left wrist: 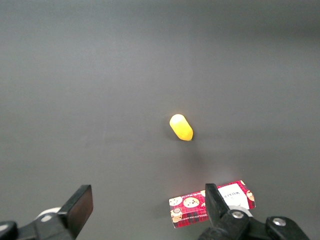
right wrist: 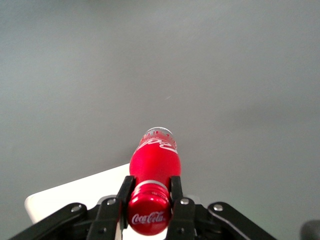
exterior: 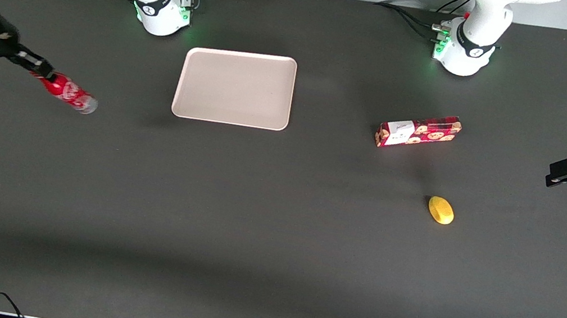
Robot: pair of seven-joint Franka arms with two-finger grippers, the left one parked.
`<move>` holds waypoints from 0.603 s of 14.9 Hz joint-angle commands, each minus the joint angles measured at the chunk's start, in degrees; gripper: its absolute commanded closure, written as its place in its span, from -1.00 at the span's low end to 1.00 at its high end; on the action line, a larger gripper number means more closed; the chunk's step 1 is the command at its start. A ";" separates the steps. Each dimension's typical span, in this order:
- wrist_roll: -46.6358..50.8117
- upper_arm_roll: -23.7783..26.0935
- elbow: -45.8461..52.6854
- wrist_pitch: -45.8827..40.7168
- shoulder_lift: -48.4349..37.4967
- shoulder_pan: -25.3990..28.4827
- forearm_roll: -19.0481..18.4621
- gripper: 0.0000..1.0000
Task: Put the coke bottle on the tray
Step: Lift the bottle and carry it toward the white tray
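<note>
The coke bottle is a slim red bottle with white script and a silvery base. My right gripper is shut on its neck just below the red cap and holds it tilted, toward the working arm's end of the table. The right wrist view shows the gripper with one finger on each side of the bottle's neck, base pointing away from the camera. The pale beige-pink tray lies flat in front of the working arm's base, apart from the bottle. A corner of the tray shows beneath the gripper.
A flat red snack box lies toward the parked arm's end of the table, with a yellow lemon-like object nearer the front camera than it. Both also appear in the left wrist view: box, yellow object. Dark mat covers the table.
</note>
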 commanded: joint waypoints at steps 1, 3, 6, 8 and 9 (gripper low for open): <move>9.50 7.38 -6.92 1.64 -5.75 -0.47 4.97 1.00; 13.46 11.33 -11.13 4.88 -8.03 -0.47 7.95 1.00; 15.32 15.29 -18.77 10.86 -11.90 -0.47 12.87 1.00; 15.32 16.97 -24.22 14.63 -15.41 -0.47 15.86 1.00; 15.41 18.11 -26.95 16.66 -16.82 -0.47 17.09 1.00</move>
